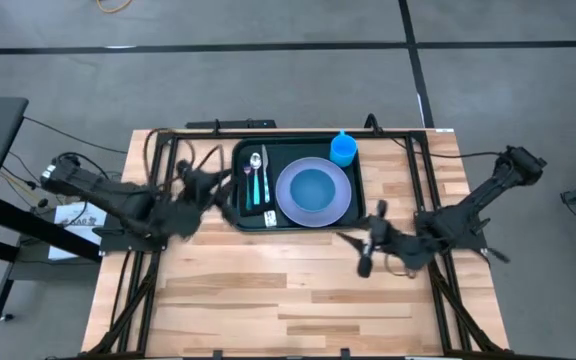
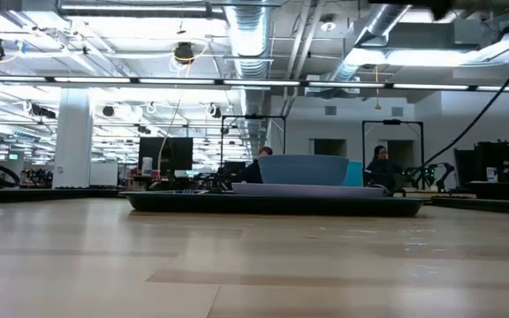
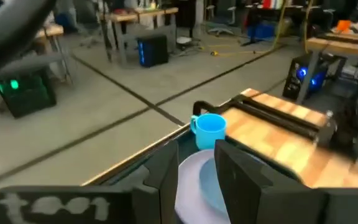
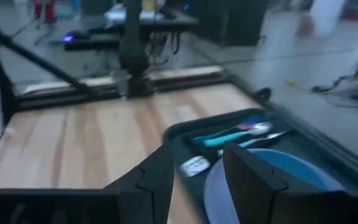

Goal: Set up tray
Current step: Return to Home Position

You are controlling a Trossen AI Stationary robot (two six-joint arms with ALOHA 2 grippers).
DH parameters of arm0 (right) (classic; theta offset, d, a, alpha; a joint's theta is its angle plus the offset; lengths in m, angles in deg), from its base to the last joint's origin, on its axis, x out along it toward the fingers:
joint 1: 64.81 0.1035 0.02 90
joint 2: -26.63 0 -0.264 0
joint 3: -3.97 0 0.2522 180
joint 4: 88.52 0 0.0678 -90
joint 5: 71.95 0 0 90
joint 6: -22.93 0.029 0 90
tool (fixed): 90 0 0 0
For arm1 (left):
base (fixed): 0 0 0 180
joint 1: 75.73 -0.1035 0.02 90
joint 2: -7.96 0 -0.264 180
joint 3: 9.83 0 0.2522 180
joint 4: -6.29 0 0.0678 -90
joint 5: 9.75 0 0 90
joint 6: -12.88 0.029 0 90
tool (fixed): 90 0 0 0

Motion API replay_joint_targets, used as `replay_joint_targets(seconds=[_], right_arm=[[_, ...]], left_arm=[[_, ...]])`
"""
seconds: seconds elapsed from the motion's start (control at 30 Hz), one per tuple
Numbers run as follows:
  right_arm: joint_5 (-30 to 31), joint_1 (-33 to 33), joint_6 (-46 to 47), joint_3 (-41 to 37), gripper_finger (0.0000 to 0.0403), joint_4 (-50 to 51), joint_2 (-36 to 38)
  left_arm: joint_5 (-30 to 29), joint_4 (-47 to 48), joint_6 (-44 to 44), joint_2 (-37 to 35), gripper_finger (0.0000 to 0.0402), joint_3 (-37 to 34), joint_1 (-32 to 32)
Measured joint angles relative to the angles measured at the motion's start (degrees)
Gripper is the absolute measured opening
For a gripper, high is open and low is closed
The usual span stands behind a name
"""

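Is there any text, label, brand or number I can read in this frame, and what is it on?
Nothing here can be read with certainty.
White sheet at the left of the high view: dark print, too small to read.
White tag in the tray, beside the cutlery: too small and blurred to read.
Pale marking on the body of the left end effector: blurred, unreadable.

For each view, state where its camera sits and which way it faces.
High: overhead, straight down on the tray; left arm, right arm show.
Low: table height, level across at tray; no arm shows.
Left wrist: past left gripper toward cup, plate.
Right wrist: past right gripper toward cutlery, plate.
Shared: both wrist views show the plate.
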Motion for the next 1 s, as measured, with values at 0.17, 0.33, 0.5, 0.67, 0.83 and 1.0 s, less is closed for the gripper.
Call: replay_joint_targets(seconds=[0.17,0.33,0.5,0.67,0.83,1.0], right_arm=[[3.5,5.1,-0.7,-9.5,0.0129,-2.7,10.2],[-2.2,6.2,-2.7,-20.8,0.0129,-10.6,20.5],[-11.7,4.9,-10.3,-30.3,0.0129,-20.8,30.2],[-14.3,2.8,-13.8,-37.9,0.0129,-25.5,38.1],[-13.9,-0.3,-12.2,-43.5,0.0129,-28.0,44.9],[-15.6,-2.6,-13.5,-43.5,0.0129,-26.4,47.0]], left_arm=[[-2.9,-0.2,-3.8,-5.6,0.0094,-12.0,7.6],[-3.0,-2.1,-11.5,-10.9,0.0094,-26.0,11.0],[0.0,-15.0,-6.8,-17.0,0.0094,-38.4,12.9],[11.8,-33.1,7.3,-25.6,0.0094,-50.3,13.0],[25.3,-37.0,17.0,-37.9,0.0094,-56.8,11.9],[29.1,-34.7,26.4,-51.9,0.0094,-60.1,11.6]])
